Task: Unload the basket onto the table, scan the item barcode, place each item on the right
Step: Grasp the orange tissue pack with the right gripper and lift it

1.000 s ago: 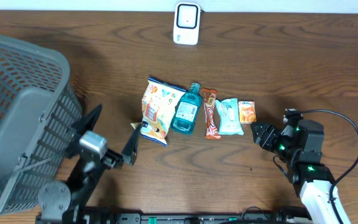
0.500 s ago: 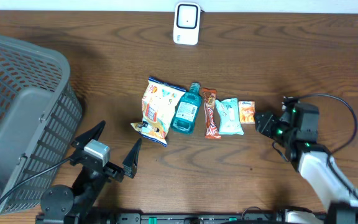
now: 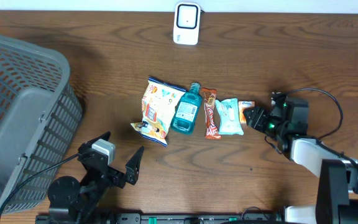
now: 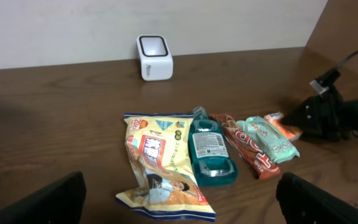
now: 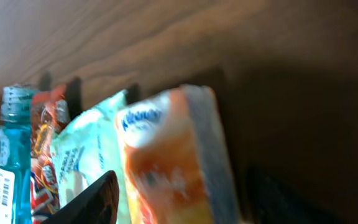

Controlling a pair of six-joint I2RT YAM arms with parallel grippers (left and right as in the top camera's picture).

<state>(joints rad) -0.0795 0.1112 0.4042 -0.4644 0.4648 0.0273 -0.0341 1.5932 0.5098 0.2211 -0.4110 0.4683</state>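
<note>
A small orange packet [image 3: 247, 112] lies at the right end of a row of items. My right gripper [image 3: 254, 117] stands open at the packet's right side, a finger on either side of it. In the right wrist view the orange packet [image 5: 173, 162] fills the gap between the fingertips [image 5: 92, 199], blurred and very close; whether they touch it I cannot tell. No barcode shows on it. The white scanner [image 3: 186, 23] stands at the table's far edge. My left gripper [image 3: 118, 157] hangs wide open near the front edge, short of the row, holding nothing.
Left of the packet lie a mint-green pack [image 3: 229, 116], a red-brown bar [image 3: 211, 114], a blue bottle [image 3: 186, 109] and a yellow chip bag [image 3: 157, 111]. A large grey basket [image 3: 17, 118] fills the left side. The right arm's cable [image 3: 334, 109] loops over the table.
My right gripper has slid left along the table until its fingers reach the orange packet. The left arm has drawn back towards the front edge, still open.
</note>
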